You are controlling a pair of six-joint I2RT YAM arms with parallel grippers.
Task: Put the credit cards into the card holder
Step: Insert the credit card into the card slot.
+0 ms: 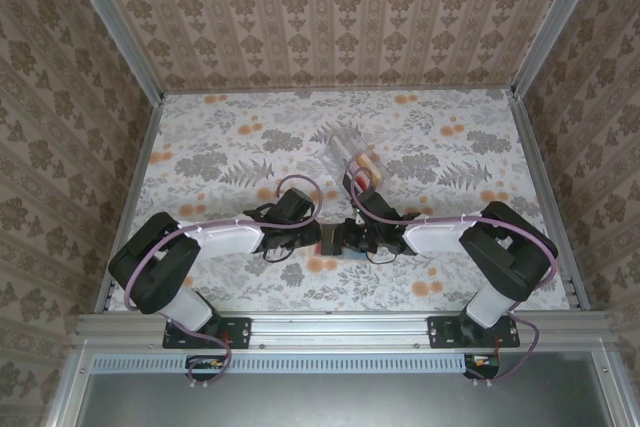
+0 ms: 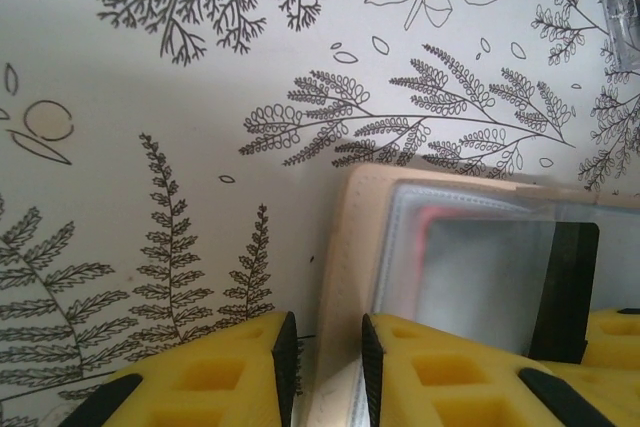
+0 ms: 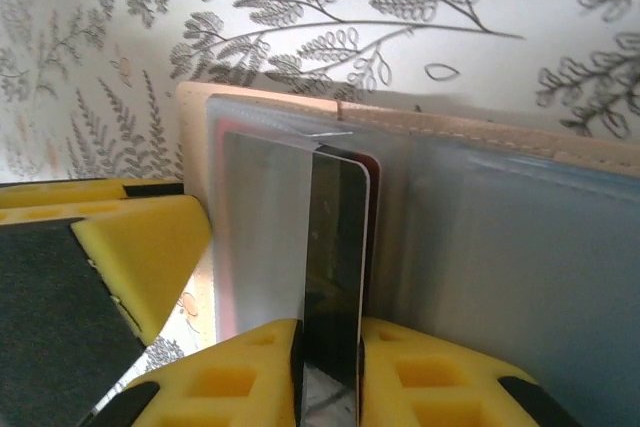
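Right wrist: one pinched card, one wallet.

Locate the wallet open near the middle of the table, on its near half, between the two grippers. The left gripper clamps the wallet's left edge and the right gripper comes in from the right. The card stands on edge between the right gripper's fingers, partly inside the wallet's left clear pocket and just beside the left gripper's finger. You will find a clear plastic bag with cards behind the wallet, toward the far wall.
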